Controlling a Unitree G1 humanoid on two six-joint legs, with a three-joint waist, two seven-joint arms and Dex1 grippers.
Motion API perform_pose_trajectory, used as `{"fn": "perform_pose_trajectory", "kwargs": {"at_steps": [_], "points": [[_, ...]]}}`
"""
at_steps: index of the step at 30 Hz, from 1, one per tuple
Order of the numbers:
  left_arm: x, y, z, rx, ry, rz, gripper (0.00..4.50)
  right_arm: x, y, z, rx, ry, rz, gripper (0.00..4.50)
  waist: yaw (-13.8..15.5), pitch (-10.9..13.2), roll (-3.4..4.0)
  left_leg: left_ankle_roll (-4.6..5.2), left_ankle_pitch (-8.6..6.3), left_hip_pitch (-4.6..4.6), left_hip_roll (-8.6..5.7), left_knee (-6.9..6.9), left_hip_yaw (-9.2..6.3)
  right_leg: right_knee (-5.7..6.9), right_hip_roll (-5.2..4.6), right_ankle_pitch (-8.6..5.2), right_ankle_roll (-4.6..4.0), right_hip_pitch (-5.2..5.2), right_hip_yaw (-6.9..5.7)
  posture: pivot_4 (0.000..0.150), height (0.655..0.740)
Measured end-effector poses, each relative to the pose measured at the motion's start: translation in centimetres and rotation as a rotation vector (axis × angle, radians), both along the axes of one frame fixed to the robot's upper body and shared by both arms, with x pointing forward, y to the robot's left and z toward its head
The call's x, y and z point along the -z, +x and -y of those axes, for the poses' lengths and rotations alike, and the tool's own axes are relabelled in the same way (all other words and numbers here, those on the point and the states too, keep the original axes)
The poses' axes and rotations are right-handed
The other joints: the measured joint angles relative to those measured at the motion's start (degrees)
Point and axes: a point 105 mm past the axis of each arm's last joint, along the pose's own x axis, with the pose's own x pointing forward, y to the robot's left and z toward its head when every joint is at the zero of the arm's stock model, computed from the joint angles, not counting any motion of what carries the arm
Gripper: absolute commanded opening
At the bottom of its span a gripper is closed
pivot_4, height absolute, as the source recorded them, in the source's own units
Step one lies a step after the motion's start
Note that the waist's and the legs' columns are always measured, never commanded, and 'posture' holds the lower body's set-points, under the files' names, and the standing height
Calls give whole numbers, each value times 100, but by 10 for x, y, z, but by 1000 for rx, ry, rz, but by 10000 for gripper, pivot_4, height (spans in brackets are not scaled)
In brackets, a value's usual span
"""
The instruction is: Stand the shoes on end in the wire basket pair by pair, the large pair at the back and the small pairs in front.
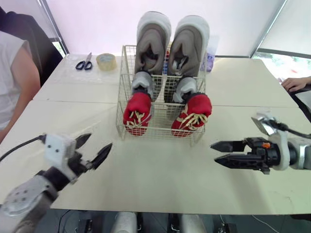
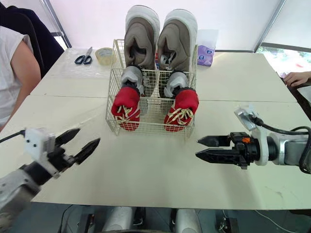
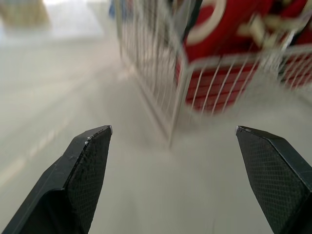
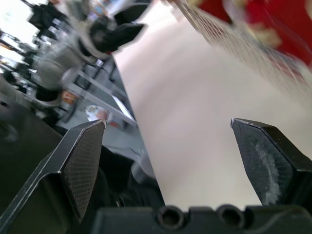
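A white wire basket [image 1: 127, 130] stands mid-table. At its back a large grey-brown pair of shoes [image 1: 153, 41] stands on end. In front of them stand a small grey pair [image 1: 142, 82] and a small red pair with cream laces [image 1: 138, 112]. My left gripper [image 1: 95, 149] hovers open over the table in front and left of the basket, nothing between its fingers [image 3: 87, 161]. My right gripper [image 1: 217, 153] is open and empty in front and right of the basket, pointing left. The red shoes [image 3: 214, 63] show through the basket wire in the left wrist view.
Scissors [image 1: 84, 63] and a roll of tape [image 1: 106, 61] lie at the far left of the table. A purple packet [image 2: 206, 53] sits behind the basket. A person in white sits at the left [image 1: 12, 77]; another person's hand [image 1: 294, 83] rests at the right edge.
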Motion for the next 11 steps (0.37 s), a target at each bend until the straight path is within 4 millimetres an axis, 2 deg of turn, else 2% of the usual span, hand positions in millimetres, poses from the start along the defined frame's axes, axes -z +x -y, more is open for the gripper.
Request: {"fn": "perform_pose_trajectory", "kwargs": {"at_steps": [6,11], "points": [[30,-16,-13,48,-30,-191,41810,28,8,5,-14,-54,2,45000,-2,5,9,-21,-12,7,1,-3,0,-11,-1,-1,-5,-14,-1,1500,7357],[42,-19,-18,53,-66,-230,41810,28,11,0,-38,-44,30,45000,2,8,13,-20,-11,-13,1,-3,0,-11,-2,12,-26,-14,0,1500,7357]]}}
